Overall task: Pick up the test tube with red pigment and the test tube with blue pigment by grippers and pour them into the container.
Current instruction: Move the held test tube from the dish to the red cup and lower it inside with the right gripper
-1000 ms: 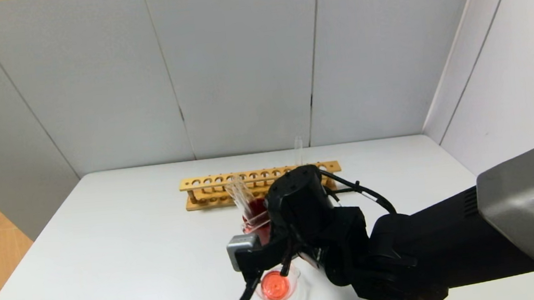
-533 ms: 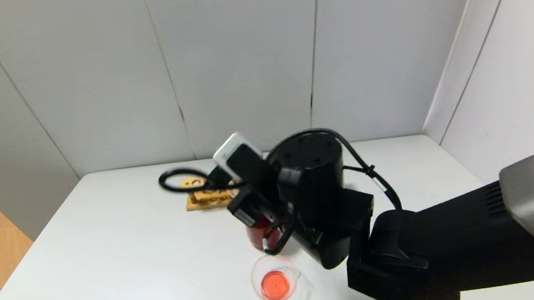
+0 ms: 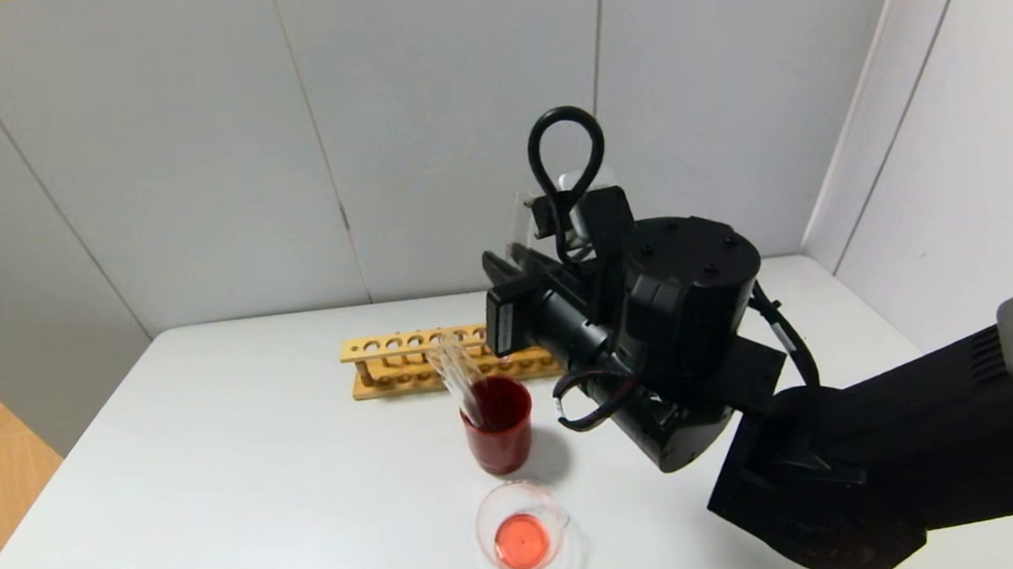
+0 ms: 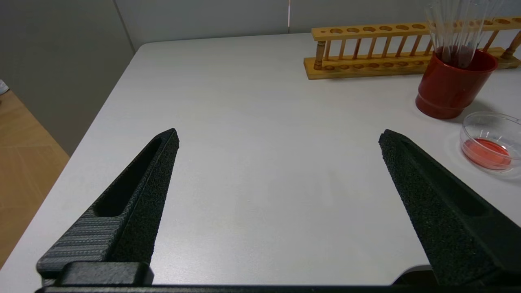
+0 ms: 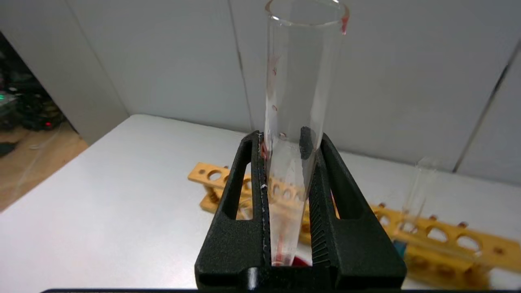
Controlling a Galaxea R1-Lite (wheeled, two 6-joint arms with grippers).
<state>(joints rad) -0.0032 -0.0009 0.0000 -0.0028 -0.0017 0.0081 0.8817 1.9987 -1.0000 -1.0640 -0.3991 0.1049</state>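
1. Head view: the right gripper (image 3: 547, 226) hangs high above the rack (image 3: 403, 363), clamped on the red tube (image 3: 526, 218). The red cup (image 3: 499, 424) stands just in front of the rack with glass tubes (image 3: 459, 376) leaning in it. The beaker (image 3: 522, 526) sits just in front of the cup on the table (image 3: 213, 493), a pool of red liquid in its bottom.

2. Left wrist view: the left gripper (image 4: 279, 136) hovers over bare table, fingers (image 4: 138, 195) wide apart, nothing between them. Cup (image 4: 454, 85) and beaker (image 4: 490, 143) lie well off to one side.

3. Right wrist view: both fingers (image 5: 244, 211) squeeze the red tube (image 5: 297, 101), held upright, mouth up, red traces down its wall. The blue tube (image 5: 419, 187) stands in the rack (image 5: 439, 236) beyond.
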